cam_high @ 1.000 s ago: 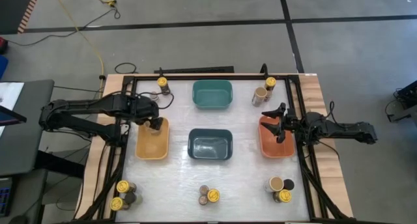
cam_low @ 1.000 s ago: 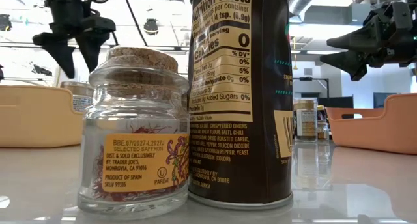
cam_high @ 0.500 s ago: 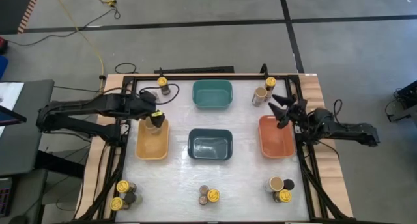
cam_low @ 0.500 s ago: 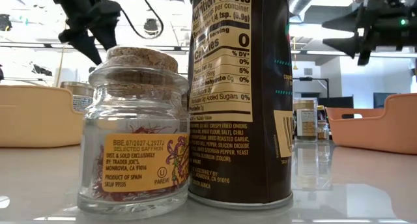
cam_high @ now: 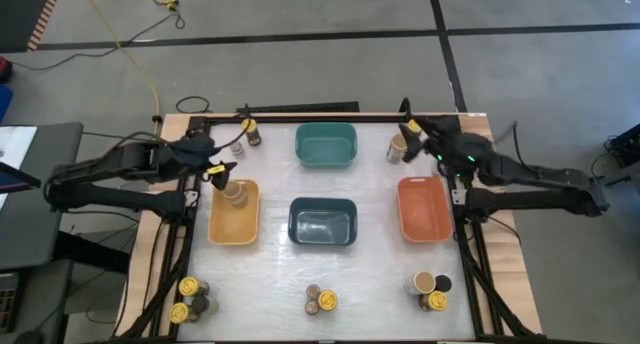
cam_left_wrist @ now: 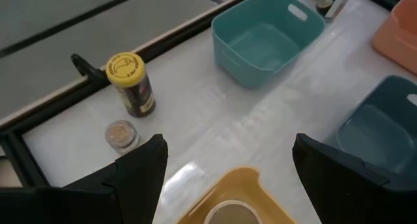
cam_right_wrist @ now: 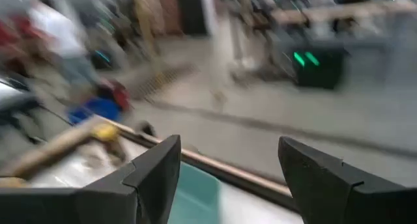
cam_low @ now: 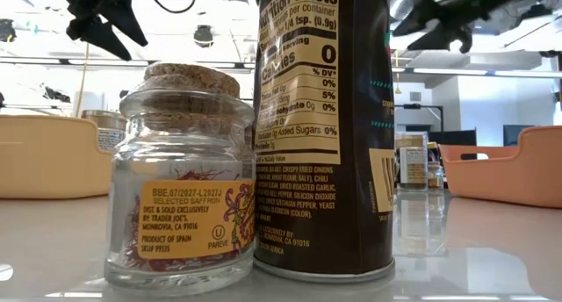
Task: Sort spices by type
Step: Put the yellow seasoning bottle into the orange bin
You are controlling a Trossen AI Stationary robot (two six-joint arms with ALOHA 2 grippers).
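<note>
The jars are small, stiff cylinders that should weigh little; the glass one with a cork top (cam_low: 191, 175) looks breakable and smooth-walled, so it is probably best taken across the body below the cork with a gentle squeeze, while the tall dark tin (cam_low: 323, 131) beside it, touching or nearly so, would stand a firmer hold around its middle. These two fill the low view at the near edge of the bench (cam_high: 375, 269): the glass jar is clear with an orange saffron label, the tin brown with a printed nutrition panel. From above the jars sit in clusters: a near-centre trio (cam_high: 320, 301), a near-left group (cam_high: 189, 298) with yellow lids, a near-right group (cam_high: 431, 289) with tan, dark and yellow tops, a far-left pair (cam_high: 245, 135), and a far-right pair (cam_high: 404, 141). One tan-topped jar (cam_high: 235, 194) stands in the yellow bin (cam_high: 233, 228). The teal bin (cam_high: 326, 145), blue bin (cam_high: 323, 222) and orange bin (cam_high: 425, 209) hold nothing that shows. The left gripper (cam_high: 214, 171) hangs over the far-left bench just beyond the yellow bin, fingers spread wide and empty, facing the far-left pair. The right gripper (cam_high: 420, 132) hovers above the far-right pair, also spread and holding nothing.
</note>
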